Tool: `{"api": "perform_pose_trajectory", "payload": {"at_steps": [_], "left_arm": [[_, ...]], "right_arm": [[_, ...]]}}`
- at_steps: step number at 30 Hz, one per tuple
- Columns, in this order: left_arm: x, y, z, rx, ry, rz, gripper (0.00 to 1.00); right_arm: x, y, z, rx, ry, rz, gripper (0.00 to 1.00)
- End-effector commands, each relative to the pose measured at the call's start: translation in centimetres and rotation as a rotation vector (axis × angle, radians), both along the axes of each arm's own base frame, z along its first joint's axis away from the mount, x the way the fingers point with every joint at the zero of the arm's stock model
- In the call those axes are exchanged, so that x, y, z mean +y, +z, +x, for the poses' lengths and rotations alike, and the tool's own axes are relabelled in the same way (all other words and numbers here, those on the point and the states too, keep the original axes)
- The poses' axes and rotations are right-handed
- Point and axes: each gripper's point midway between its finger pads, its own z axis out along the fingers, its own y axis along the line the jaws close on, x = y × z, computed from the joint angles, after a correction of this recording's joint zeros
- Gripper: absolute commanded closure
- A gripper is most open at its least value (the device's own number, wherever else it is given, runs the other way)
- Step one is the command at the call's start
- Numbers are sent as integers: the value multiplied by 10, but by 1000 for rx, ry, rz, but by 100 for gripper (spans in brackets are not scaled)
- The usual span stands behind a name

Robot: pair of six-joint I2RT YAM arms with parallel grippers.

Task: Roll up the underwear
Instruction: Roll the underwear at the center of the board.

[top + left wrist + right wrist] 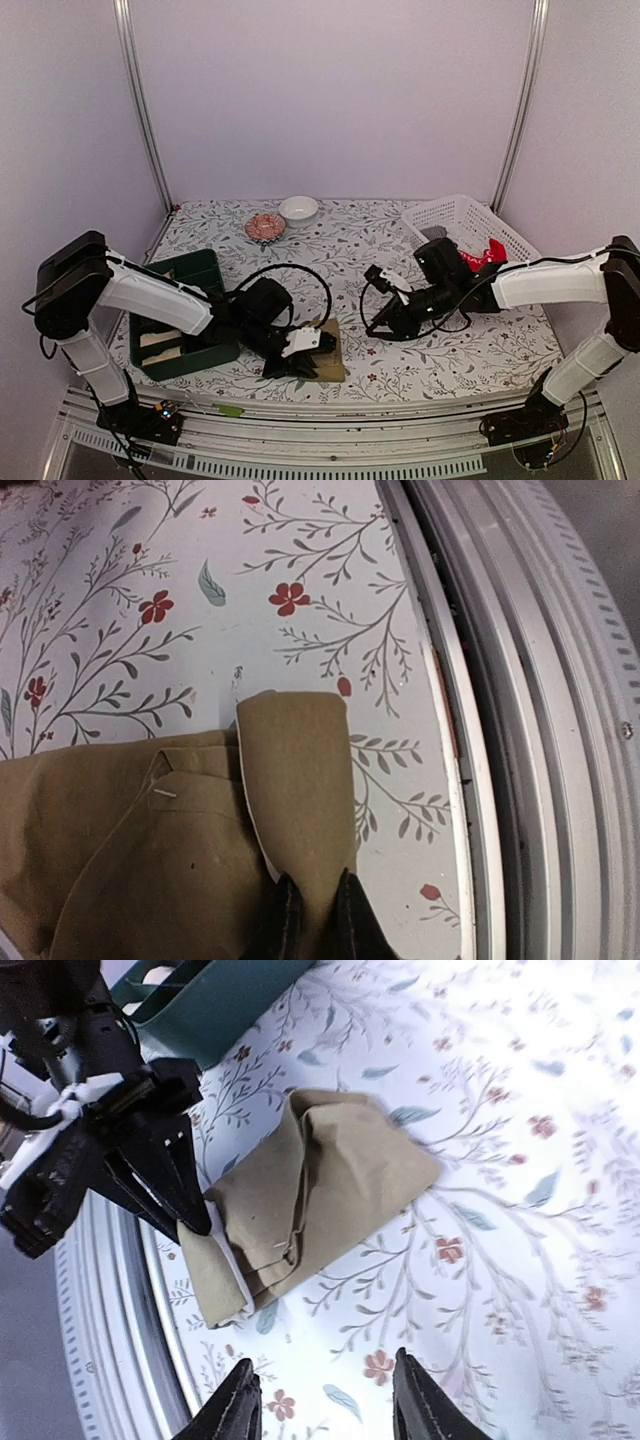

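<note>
Left claw (317, 900) was clamped on the underwear's (150, 860) folded edge (soft, limp cloth, I judged); right claw (325, 1380) hung apart, empty. I'd pinch both layers there.

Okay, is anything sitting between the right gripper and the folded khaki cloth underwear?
Nothing visible. Only bare floral tablecloth lies between the open right gripper and the folded khaki cloth underwear. The left gripper pinches its edge off to one side, clear of that path.

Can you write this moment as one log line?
left claw: shut on tan underwear edge | right claw: open, empty | roll: unfinished
</note>
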Motion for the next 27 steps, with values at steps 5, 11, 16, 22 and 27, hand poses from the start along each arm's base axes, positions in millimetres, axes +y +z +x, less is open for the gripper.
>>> {"api": "perform_pose_trajectory", "payload": {"at_steps": [5,11,16,22,27], "left_arm": [[7,-7,-7,285,-14,17,100],[8,-12,-3,370,-1,18,100],[8,-19,2,478,10,37,100],[8,-34,6,632,18,70,100],[10,-39,13,705,31,78,100]], "right_arm": [[-39,116,42,-456,-370,150,1],[-16,111,13,-324,-209,233,1],[-8,87,-16,-343,-57,189,8],[4,50,-36,-454,96,107,17],[33,23,-41,-451,196,98,31]]}}
